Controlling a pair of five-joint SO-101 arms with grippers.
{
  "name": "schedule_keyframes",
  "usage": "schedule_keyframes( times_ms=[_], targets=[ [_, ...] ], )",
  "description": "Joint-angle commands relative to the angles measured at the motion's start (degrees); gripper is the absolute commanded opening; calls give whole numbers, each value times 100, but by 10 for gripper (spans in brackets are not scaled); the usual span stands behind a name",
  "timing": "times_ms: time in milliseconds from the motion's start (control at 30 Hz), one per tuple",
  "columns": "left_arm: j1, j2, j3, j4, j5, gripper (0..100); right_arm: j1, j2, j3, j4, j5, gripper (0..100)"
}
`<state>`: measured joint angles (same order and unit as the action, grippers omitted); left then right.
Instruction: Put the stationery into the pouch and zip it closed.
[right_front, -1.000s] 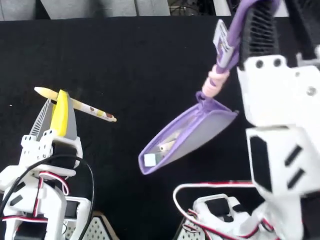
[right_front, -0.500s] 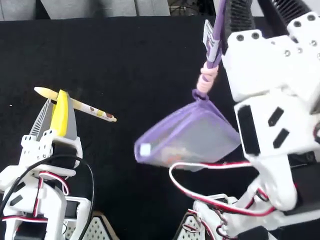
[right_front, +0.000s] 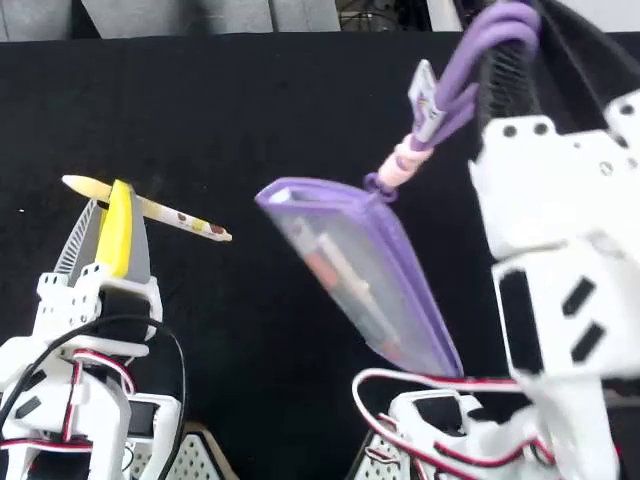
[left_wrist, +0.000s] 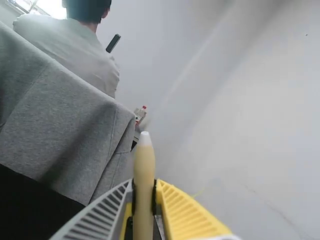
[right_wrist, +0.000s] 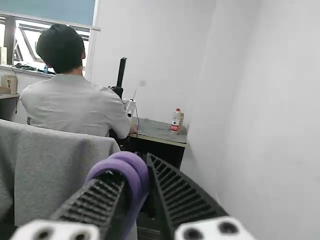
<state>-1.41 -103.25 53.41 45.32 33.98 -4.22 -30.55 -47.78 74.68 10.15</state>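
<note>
Pen (right_front: 150, 208) clamped crosswise in left pincer (right_front: 115, 195). Purple strap (right_front: 470, 60) pinched tight in right pincer (right_front: 500, 40), pouch (right_front: 380, 290) hanging tilted beneath over black tabletop (right_front: 250, 110), stationery (right_front: 335, 265) visible inside.

The pouch (right_front: 352, 272) hanging by its strap (right_front: 470, 60) from my right gripper (right_wrist: 146, 167) swings round. Its end nearest the pen (right_front: 150, 208), which hung below the pen's level, now rides up level with it and closer, while the far end drops away from it. My right arm tips back after leaning in.
</note>
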Motion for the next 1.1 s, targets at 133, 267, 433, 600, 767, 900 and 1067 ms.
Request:
schedule_keyframes(
  times_ms=[133,267,433,600,767,900,1067],
  targets=[
    [66,-26,-462,-97,44,28,132,-268,-207,431,-26,11],
    [119,-18,-690,-123,62,28,141,-268,-207,501,-18,11],
    [136,-9,-523,-387,589,28,149,-268,-215,686,-18,11],
    [1411,-9,31,-607,615,28,149,-259,-207,703,-18,11],
    [2791,18,312,-607,-123,28,149,-259,-163,712,-18,11],
    [3143,26,435,-624,-229,28,149,-268,40,703,-18,11],
    [3178,26,945,-1108,-229,29,149,-268,295,668,-18,11]
  ],
)
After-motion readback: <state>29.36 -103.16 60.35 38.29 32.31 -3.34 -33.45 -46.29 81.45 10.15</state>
